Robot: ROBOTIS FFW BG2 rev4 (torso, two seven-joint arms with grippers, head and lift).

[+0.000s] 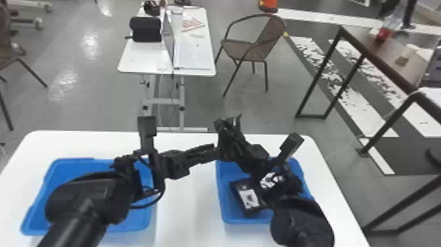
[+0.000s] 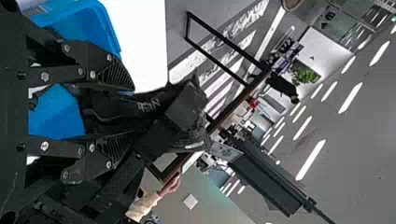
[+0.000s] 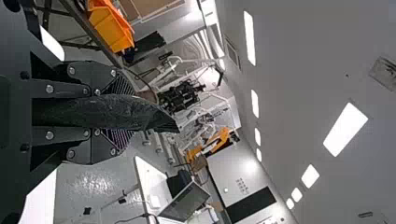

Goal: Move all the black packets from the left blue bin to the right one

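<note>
A: Your right gripper [image 3: 128, 119] is closed on a glossy, soft black packet [image 3: 152, 114], whose end sticks out past the fingertips. What about your left?

B: Your left gripper [image 2: 134, 113] stands partly open around or just behind that packet; you can't tell whether either finger touches it. This looks like a handover, nearly done.

A: Then keep your right grip firm and back the left straight out along its own fingers, toward nine o'clock in the head view. Don't twist, or you may snag the film.

B: Once you're free, where do you go?

A: From where your grippers meet, the right blue plastic bin [image 1: 226, 210] lies toward five o'clock. Swing the right wrist over it, lower, then open gently. You have a black packet with a white label [image 1: 251, 198] in there, so aim beside it.

B: And your left blue plastic bin [image 1: 137, 216], at eight o'clock?

A: Your arm covers much of it; check for leftovers afterwards.
</note>
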